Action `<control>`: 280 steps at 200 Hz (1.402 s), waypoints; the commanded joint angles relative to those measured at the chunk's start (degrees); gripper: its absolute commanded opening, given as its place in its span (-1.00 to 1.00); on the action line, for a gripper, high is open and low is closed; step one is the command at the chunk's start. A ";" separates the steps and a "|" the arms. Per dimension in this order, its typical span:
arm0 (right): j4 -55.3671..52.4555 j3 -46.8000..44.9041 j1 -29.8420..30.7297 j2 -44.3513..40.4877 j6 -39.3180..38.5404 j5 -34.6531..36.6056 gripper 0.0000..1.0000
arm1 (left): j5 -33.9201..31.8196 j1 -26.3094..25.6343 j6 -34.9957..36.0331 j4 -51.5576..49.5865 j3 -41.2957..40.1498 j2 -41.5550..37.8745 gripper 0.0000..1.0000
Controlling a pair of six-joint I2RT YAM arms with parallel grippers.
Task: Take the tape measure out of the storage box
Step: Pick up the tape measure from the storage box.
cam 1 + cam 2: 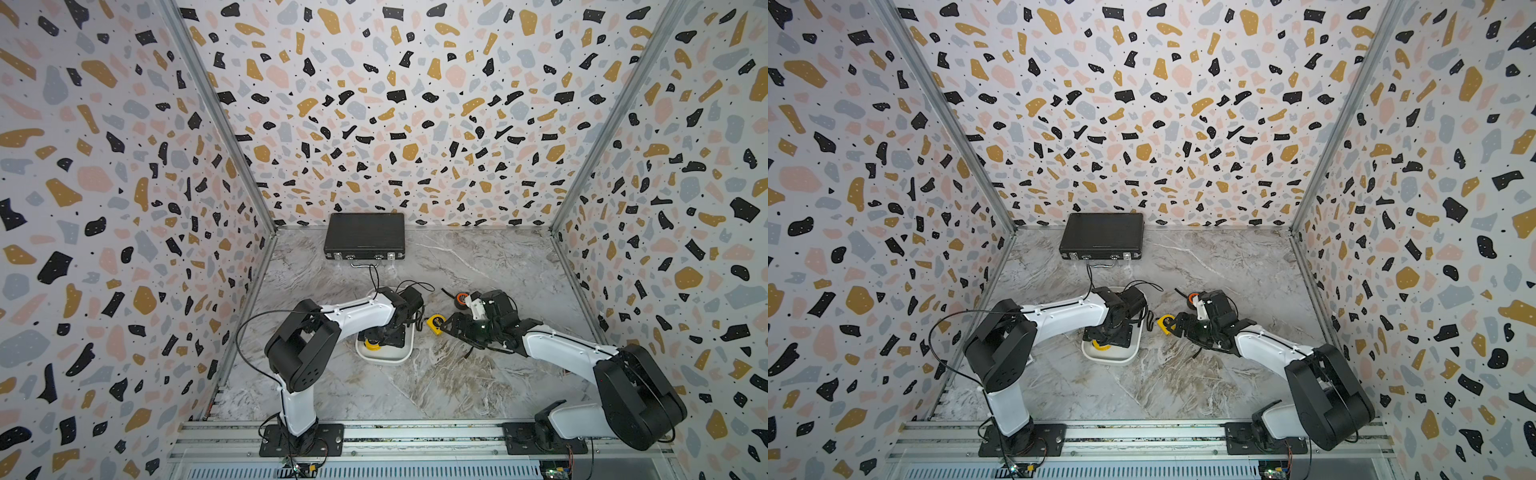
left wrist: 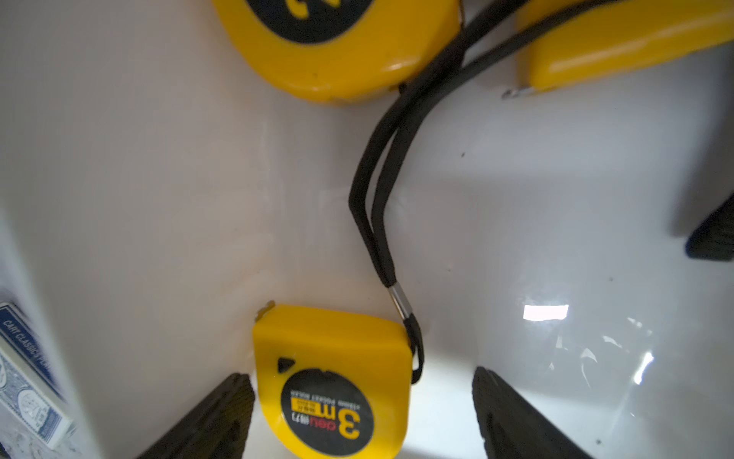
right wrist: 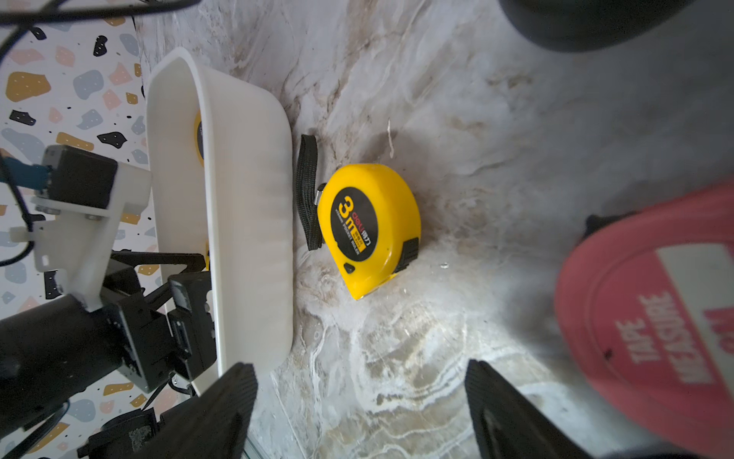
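While the left claw (image 2: 363, 413) hangs inside the storage box (image 1: 401, 356), fingers (image 2: 214, 421) spread, a yellow tape measure (image 2: 331, 381) lies flat on the white floor between them, nearer one finger, not pinched. Two more yellow tape measures show at the frame edge, the black strap (image 2: 381, 190) of the one between the fingers trailing across the floor. Right of the box, another yellow tape measure (image 3: 369, 226) sits on the marble surface (image 1: 415, 386) just beside the box wall. Right claw (image 3: 361, 413) hovers spread above the surface, short of it, holding nothing. A red tape measure (image 3: 655, 318) lies nearby.
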 commanded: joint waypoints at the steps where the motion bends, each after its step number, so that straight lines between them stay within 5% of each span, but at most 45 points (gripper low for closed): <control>1: 0.17 0.15 -0.20 -0.01 -0.35 -0.46 0.76 | -1.34 -0.18 -1.57 -1.55 0.55 -2.26 0.81; 214: -0.84 1.98 -0.21 1.37 -1.32 -1.26 0.77 | 5.57 1.33 -5.70 3.47 -0.21 2.73 0.38; 280: -1.82 2.11 -0.25 0.56 -1.58 -1.08 0.77 | 8.79 1.80 -6.42 5.04 -0.59 3.42 -0.07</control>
